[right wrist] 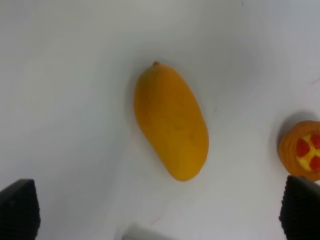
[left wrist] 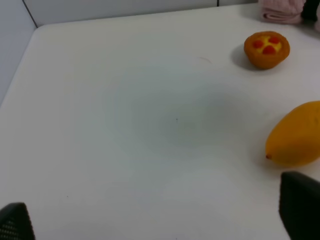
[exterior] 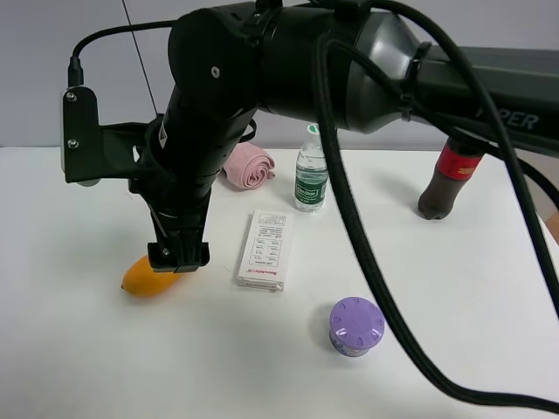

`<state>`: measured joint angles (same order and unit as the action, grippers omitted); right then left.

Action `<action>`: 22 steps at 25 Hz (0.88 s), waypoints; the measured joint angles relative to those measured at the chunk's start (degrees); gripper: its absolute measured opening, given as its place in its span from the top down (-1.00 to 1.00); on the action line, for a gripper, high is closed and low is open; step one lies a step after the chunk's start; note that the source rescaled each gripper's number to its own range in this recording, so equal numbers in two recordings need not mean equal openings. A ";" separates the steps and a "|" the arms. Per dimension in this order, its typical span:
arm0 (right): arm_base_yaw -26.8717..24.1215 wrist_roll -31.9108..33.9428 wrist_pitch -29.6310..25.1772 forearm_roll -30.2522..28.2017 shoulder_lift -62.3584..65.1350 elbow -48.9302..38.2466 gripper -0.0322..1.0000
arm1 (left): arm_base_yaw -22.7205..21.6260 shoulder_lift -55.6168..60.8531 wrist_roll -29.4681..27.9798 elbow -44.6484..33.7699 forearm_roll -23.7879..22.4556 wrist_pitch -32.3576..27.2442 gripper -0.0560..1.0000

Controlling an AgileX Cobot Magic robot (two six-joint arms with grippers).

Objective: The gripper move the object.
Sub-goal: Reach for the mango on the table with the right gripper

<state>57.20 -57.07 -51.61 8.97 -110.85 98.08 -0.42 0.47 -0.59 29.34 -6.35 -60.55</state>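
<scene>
The mango [exterior: 150,278] is found lying on its side in the left half of the white bench [exterior: 454,288], roughly midway between the far and near edges. The right gripper [exterior: 179,253] is held directly above it. In the right wrist view the fingers [right wrist: 19,207] are spread wide, released, and the fruit lies between them, touched by neither. The left gripper [left wrist: 157,215] is likewise seen parted, over bare bench, with the mango just beside one fingertip. A small tart [left wrist: 266,49] with red spots is set near the mango.

On the black arm [exterior: 367,52] only the pale letters "PER" can be read. A white box [exterior: 264,250] is printed with fine text and a red word at its foot, too small to be read. Towards the far edge, a water bottle [exterior: 311,179] carries a green label, also illegible, beside a rolled pink cloth [exterior: 249,166]. A red-banded brown bottle [exterior: 450,179] and a purple-lidded jar [exterior: 356,326] bear no readable writing.
</scene>
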 joint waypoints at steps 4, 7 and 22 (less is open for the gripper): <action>0.00 0.00 0.64 0.59 -0.92 0.00 -0.76 | 0.00 0.00 0.00 0.00 0.00 0.00 -1.00; 0.00 0.00 1.37 0.61 -3.23 0.00 -0.66 | 0.00 0.00 0.00 0.00 0.00 0.00 -1.00; -1.36 -0.59 12.32 0.79 -12.29 0.11 -0.56 | 0.00 0.00 0.00 0.00 0.00 0.00 -1.00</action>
<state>55.84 -57.66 -39.29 9.77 -123.14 98.19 -0.42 0.47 -0.59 29.34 -6.35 -60.55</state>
